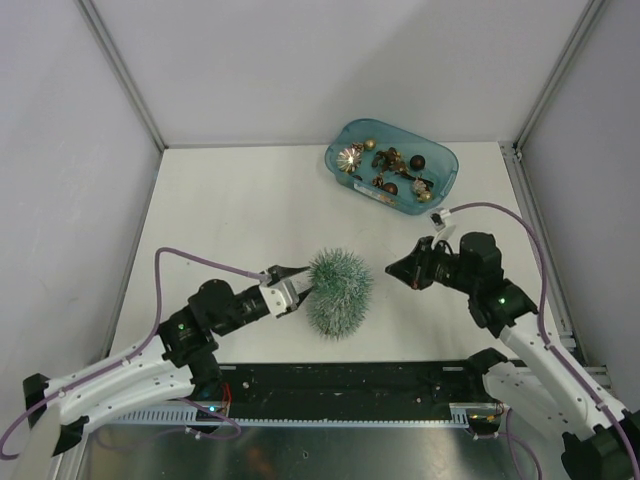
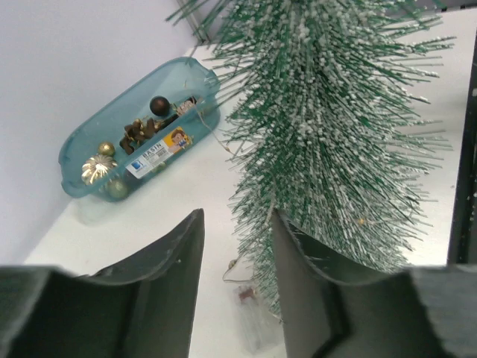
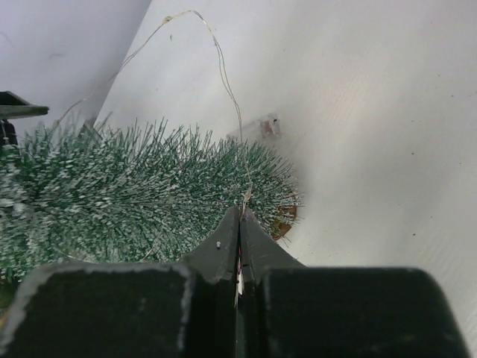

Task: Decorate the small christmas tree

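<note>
**Step in hand (my judgement):** I am winding the thin light wire (image 3: pixel 237 112) around the small christmas tree (image 1: pixel 340 295). The tree sits on the table (image 1: pixel 230 210) near the table's centre, slightly toward the front. I cannot tell whether it stands plumb or leans.

**Procedure, left to right:**
1. Left gripper (image 1: pixel 298 287), at the tree's 9 o'clock: I would use it as a brace. Close gently on the bristles or trunk so the tree cannot tip or spin when the wire pulls.
2. Right gripper (image 1: pixel 393 268), at the tree's 2 o'clock: carry the wire round the cone in a wide arc, with slack. The strand looks fine and springy. A taut pull would likely drag the light tree or slip the wire out of the pinch.
3. Watch the small clear pack (image 3: pixel 264 127) lying on the table near the wood base (image 3: pixel 283 216). The strand seems to run to it, so it may trail.

**Tool state:**
- Left gripper: the jaws are partly parted, with bare table visible through the gap. One finger (image 2: pixel 305 261) touches the bristles on its inner face. Nothing is clamped.
- Right gripper: the jaws are clenched flat together, nipping the wire at the very tips. From there the wire loops up over the tree.

The teal tray (image 1: pixel 448 170) of ornaments rests at 1 o'clock, well apart from both grippers.
</note>
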`<state>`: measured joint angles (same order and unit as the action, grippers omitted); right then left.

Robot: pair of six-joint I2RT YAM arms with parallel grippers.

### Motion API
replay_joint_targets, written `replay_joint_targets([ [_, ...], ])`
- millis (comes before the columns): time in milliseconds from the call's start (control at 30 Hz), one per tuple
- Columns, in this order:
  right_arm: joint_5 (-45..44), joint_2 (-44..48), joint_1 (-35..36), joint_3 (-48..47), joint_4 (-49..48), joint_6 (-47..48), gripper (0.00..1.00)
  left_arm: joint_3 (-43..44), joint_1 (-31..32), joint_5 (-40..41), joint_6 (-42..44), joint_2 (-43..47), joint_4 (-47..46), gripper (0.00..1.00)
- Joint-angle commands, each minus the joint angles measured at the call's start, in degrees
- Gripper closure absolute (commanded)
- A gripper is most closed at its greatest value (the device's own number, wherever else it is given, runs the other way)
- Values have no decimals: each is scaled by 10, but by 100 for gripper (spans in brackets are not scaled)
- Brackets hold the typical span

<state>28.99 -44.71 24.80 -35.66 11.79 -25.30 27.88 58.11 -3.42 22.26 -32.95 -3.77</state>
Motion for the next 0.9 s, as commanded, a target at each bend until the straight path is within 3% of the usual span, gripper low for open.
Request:
replay_joint_targets([
  [0,-58,65,7,-3,23,-29,100,29,-13,-7,3,14,-24,38],
  [67,-76,105,7,-3,62,-45,100,38,-17,-9,1,22,-10,19],
  [233,-117,200,43,-6,176,-98,100,75,-24,-6,2,47,78,2],
  [433,-229,219,193,-15,284,-174,100,123,-26,-27,1,90,190,0],
  [667,-394,76,499,-45,281,-236,100,149,-27,-65,-4,118,239,0],
  [867,-416,53,588,-73,244,-262,100,180,-31,-117,1,121,293,1],
])
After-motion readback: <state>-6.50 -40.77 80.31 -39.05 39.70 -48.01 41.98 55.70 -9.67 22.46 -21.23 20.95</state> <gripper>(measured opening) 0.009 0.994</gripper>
